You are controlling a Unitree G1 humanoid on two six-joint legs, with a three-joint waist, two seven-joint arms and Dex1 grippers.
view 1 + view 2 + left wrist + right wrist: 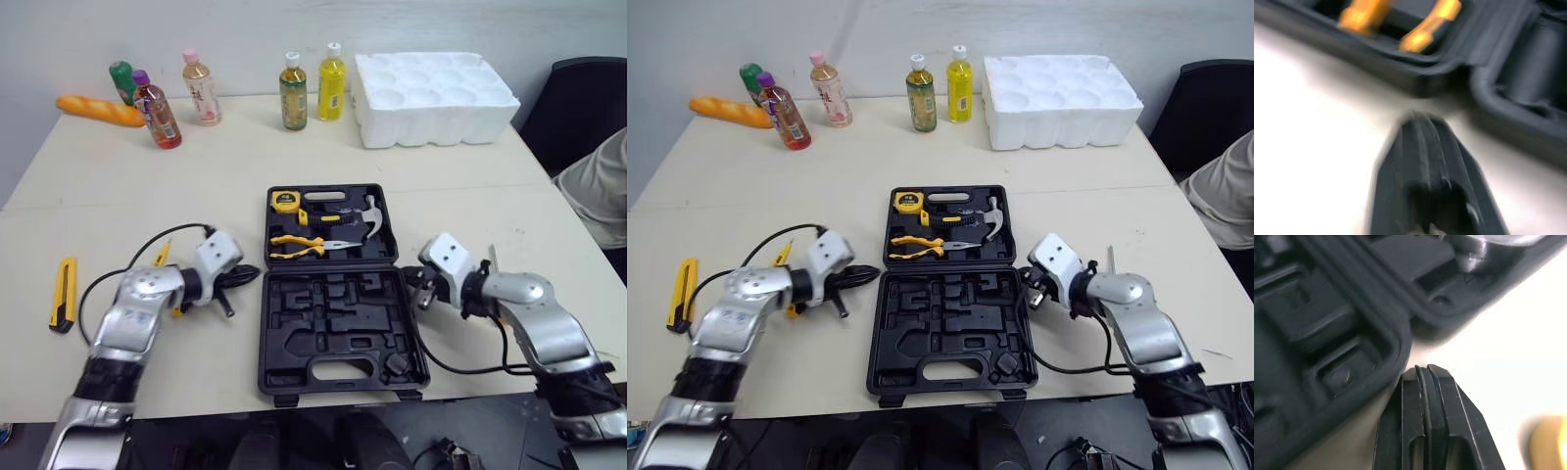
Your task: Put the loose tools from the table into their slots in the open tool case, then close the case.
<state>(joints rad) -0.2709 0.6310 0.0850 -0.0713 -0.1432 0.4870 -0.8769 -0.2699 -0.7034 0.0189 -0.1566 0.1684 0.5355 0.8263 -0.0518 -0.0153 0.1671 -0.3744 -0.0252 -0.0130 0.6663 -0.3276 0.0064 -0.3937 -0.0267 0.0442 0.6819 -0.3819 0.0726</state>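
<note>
Table point(196, 166): one open tool case point(333, 333), five bottles point(293, 93), one yellow knife point(63, 292); left gripper point(251, 273), right gripper point(410, 278) both closed, empty.

At ten o'clock you have a baguette point(100, 111) beside a green bottle point(121, 81), a purple-capped bottle point(157, 110) and a pink-capped bottle point(201, 87); at twelve, a dark bottle point(293, 92) and a yellow bottle point(331, 82); at one, a white foam tray point(431, 98); at two, a black chair point(578, 108); at three, a person's sleeve point(598, 186)
</note>
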